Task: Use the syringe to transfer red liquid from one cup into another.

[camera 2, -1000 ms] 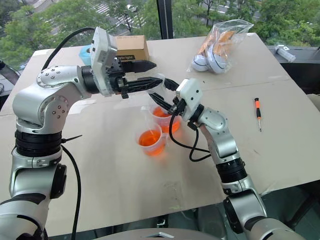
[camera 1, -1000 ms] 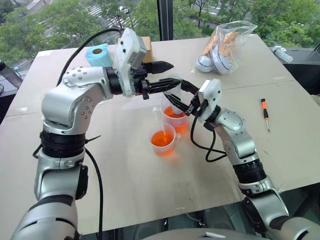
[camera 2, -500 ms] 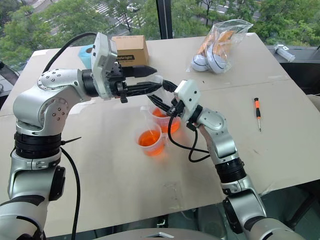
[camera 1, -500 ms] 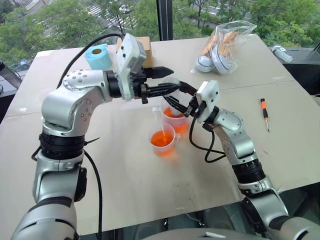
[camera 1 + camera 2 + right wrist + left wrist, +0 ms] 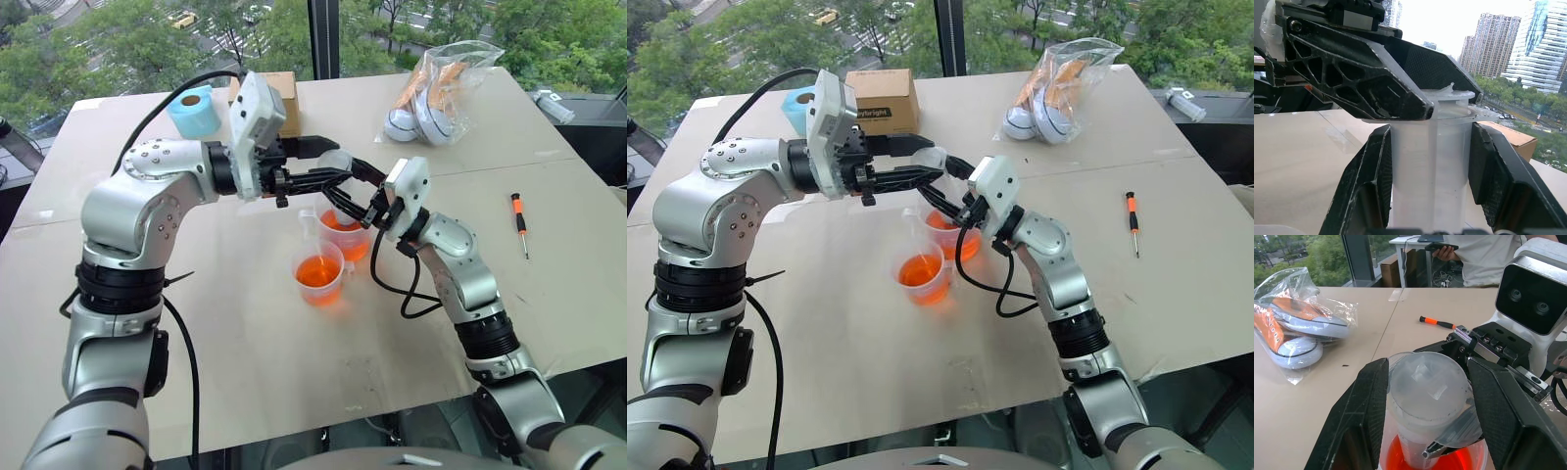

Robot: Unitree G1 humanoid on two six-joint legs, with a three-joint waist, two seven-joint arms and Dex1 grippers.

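**Both grippers on the syringe, right over the taller cup**

So the syringe stands upright above the taller cup, with its bottom end down inside that cup where the red liquid sits. The right gripper is clamped around the clear barrel, one black finger on each side, pressed right against the plastic. The left gripper comes in from the side at the top end; its two fingers sit either side of the wide flanged top. In the right wrist view one of those fingers lies across the flange. Can't tell if it's really squeezing or just resting there.

The shorter cup with the handle sits just in front of the taller one, nearly touching, and it also has red liquid in it.

Other stuff on the table: an orange-and-black screwdriver well off to the right, a plastic bag of shoes at the back, a cardboard box and a blue tape roll.
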